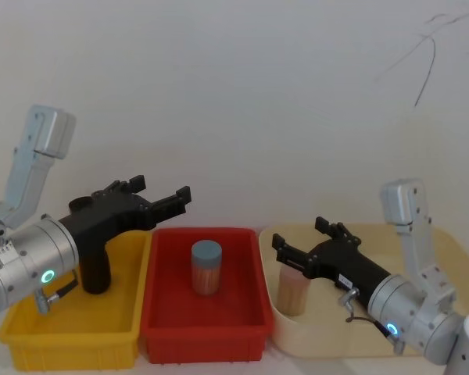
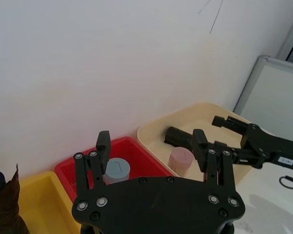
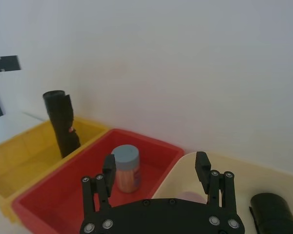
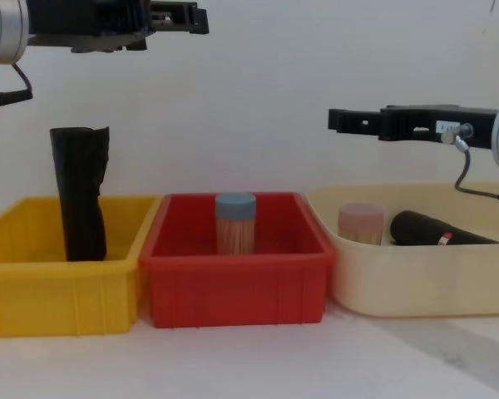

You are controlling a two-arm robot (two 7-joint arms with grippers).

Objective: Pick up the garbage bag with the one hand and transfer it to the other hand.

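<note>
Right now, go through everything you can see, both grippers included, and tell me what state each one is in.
Garbage bag: lying on its side in the beige tray, not gripped.
Taller black roll: upright in the yellow bin.
Blue-lidded jar: upright in the red bin, lid on.
Pink-lidded jar: upright in the beige tray.
Left gripper: open, empty, raised.
Right gripper: open, empty, above the beige tray.

Three bins stand side by side. The left bin (image 4: pixel 33 287) holds an upright roll (image 4: pixel 81 193). The middle bin (image 4: pixel 233 287) holds a capped jar (image 4: pixel 234 222). In the right tray (image 4: pixel 416 287), the garbage bag (image 4: pixel 437 230) lies flat, just right of a small jar (image 4: pixel 361 223).
</note>
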